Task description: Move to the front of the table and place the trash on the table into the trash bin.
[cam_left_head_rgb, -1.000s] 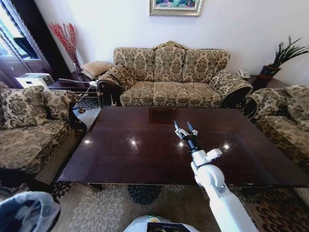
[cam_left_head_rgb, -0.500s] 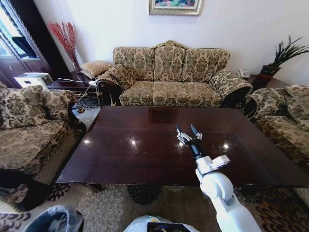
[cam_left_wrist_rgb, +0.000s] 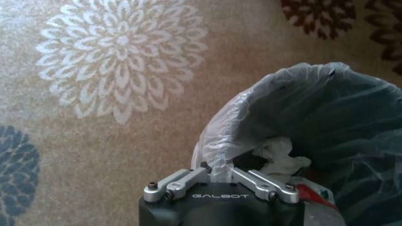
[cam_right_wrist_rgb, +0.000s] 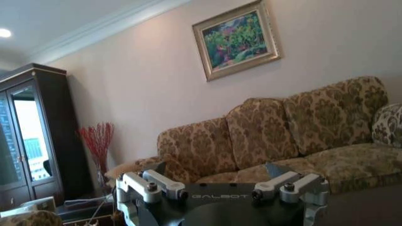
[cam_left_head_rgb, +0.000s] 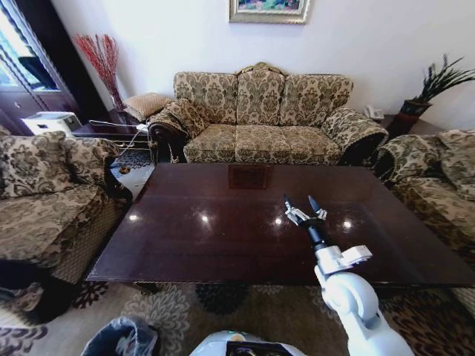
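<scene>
The dark glossy table [cam_left_head_rgb: 223, 245] stretches across the middle of the head view, with ceiling lights reflected in its top. My right gripper [cam_left_head_rgb: 300, 204] hovers open over its right half, and the same gripper [cam_right_wrist_rgb: 217, 172] faces the sofa with nothing between its fingers. The trash bin [cam_left_head_rgb: 122, 337], lined with a translucent bag, sits low at the near left beside the table. My left gripper [cam_left_wrist_rgb: 218, 170] is shut on the bag rim of the trash bin [cam_left_wrist_rgb: 326, 117]. Trash lies inside it: a white tissue [cam_left_wrist_rgb: 279, 157] and a red-white can [cam_left_wrist_rgb: 314, 195].
A patterned sofa [cam_left_head_rgb: 260, 119] stands behind the table, with armchairs at the left [cam_left_head_rgb: 44, 200] and the right [cam_left_head_rgb: 438, 185]. A floral carpet [cam_left_wrist_rgb: 119, 70] covers the floor around the bin. A side table [cam_left_head_rgb: 111, 132] stands at the far left.
The trash bin has shifted rightward along the bottom of the head view, held by my left gripper. My right gripper has drifted right and nearer, still open.
</scene>
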{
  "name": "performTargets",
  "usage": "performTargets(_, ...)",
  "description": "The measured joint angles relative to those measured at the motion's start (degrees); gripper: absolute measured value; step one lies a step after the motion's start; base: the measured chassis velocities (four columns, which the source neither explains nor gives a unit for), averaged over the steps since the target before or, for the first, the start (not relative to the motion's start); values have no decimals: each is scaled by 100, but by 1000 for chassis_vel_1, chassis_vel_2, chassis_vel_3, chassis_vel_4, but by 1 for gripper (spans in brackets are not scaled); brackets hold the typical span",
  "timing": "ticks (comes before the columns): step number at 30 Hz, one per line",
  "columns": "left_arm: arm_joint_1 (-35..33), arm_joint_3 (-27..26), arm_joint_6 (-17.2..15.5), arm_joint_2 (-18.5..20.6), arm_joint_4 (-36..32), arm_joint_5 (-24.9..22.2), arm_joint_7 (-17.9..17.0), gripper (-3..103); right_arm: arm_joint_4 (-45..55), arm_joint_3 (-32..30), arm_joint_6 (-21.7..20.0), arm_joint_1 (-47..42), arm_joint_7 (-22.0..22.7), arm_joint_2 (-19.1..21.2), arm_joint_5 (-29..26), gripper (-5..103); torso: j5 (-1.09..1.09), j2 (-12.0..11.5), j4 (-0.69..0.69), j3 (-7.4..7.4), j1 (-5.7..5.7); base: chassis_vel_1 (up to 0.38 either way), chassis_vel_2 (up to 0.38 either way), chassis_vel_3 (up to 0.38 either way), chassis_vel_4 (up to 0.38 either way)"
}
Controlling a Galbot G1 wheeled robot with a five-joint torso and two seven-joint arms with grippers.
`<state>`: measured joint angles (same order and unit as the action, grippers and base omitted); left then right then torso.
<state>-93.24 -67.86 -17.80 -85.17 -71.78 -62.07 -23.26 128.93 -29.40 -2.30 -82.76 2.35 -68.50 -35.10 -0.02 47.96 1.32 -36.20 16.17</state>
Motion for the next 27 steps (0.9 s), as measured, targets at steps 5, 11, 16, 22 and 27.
performTargets(5, 22, -91, 177, 171, 453, -22, 132, 0, -94, -22, 5, 3, 27, -41, -33, 100, 3, 0, 1, 0, 0, 0, 0, 0, 0)
performTargets(11, 20, -235, 303, 187, 838, -62, 301, 0, -249, 157, 3, 122, 58, -135, -39, 100, 0, 0, 4, 0, 0, 0, 0, 0, 0)
performTargets(16, -25, -389, 220, 211, 1046, -289, 469, 0, -306, 181, -16, 197, 97, -132, -91, 100, 4, 0, 0, 0, 0, 0, 0, 0, 0)
performTargets(22, -172, -517, -300, 107, 852, -338, 509, 11, -348, 174, -38, 247, 99, -84, -167, 100, 6, 0, 1, 0, 0, 0, 0, 0, 0)
performTargets(27, -363, -618, -784, -37, 477, -280, 740, 28, -351, 219, -62, 302, 99, -105, -192, 100, 3, 0, 6, 0, 0, 0, 0, 0, 0)
